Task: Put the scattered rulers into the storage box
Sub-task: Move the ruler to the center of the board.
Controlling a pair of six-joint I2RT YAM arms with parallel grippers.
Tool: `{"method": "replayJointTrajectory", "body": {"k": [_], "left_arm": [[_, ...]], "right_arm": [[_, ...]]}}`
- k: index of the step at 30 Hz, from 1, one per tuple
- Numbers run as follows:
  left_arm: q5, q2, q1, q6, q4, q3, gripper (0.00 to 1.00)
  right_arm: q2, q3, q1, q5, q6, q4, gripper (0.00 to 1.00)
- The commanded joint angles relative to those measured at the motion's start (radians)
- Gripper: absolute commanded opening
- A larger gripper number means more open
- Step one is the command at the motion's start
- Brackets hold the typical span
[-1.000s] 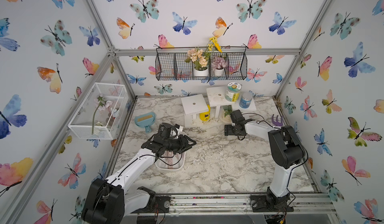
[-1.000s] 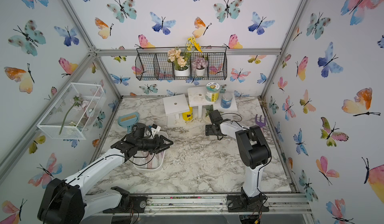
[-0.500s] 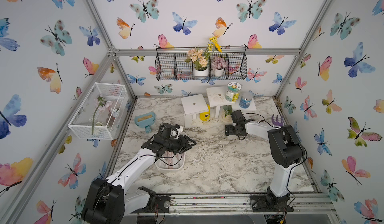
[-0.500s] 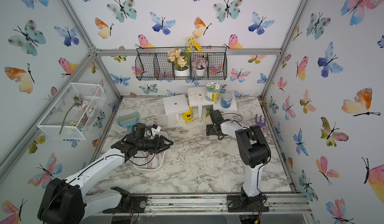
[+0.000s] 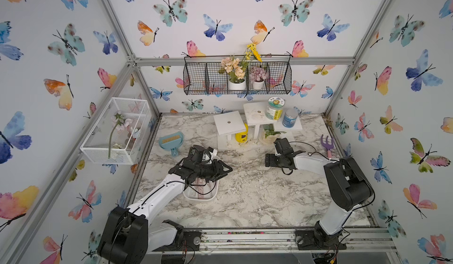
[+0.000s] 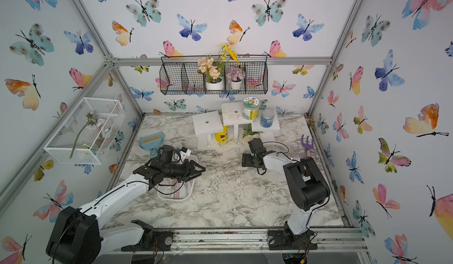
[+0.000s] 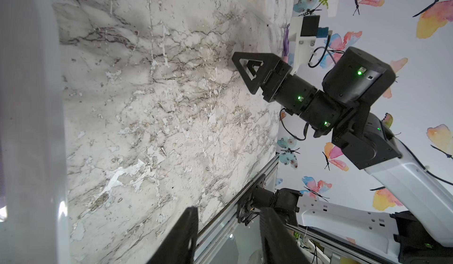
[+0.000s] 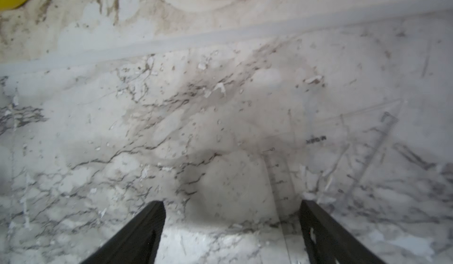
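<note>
Rulers (image 6: 180,189) partly boxed. Worktop (image 5: 257,201) is marble-print, flaked and scuffed, with grit by the far stands. Walls are butterfly wallpaper on an aluminium frame.

Containers:
- black wire basket (image 5: 237,75) on far wall: two flower pots
- white mesh basket (image 5: 117,130) on left wall: one artificial flower
- white stands (image 5: 229,123) at far centre: two jars on top, yellow tub (image 5: 241,135) underneath
- storage box (image 6: 174,198), near-left on worktop: pinkish rulers lying flat, one long straight piece along its length

Loose items: blue dustpan (image 5: 171,141) far left, purple garden fork (image 5: 328,145) far right.

Left gripper (image 5: 226,172) hovers over the far end of the box, pointing right. Jaws partly apart, nothing between them.

Right gripper (image 5: 269,160) sits low over the worktop at far centre, near the stands. Jaws spread wide, holding nothing. In the right wrist view a clear set square (image 8: 343,157) lies flat on the worktop just ahead. Its scaled edge runs in between the jaws, close to one finger, and the rest spreads past that finger. Can't tell if it's touching.
</note>
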Motion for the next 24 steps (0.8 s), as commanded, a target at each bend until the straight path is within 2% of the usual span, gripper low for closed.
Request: {"method": "replayJointTrajectory", "body": {"k": [1,14,19,24], "left_arm": [[0.027,0.01,-0.01,0.003,0.019,0.001,0.46],[-0.001,0.013,-0.03,-0.014,0.04,-0.016,0.46],[-0.01,0.019,-0.037,-0.014,0.043,-0.022,0.46],[-0.048,0.041,-0.072,-0.007,0.045,-0.023,0.46]], "right_arm": [[-0.016,-0.081,0.06,-0.099,0.081,-0.068,0.92],[-0.185,-0.279,0.44,-0.034,0.345,-0.082,0.91],[-0.281,-0.338,0.46,-0.008,0.377,-0.114,0.92],[-0.328,-0.269,0.459,0.039,0.332,-0.187,0.92]]}}
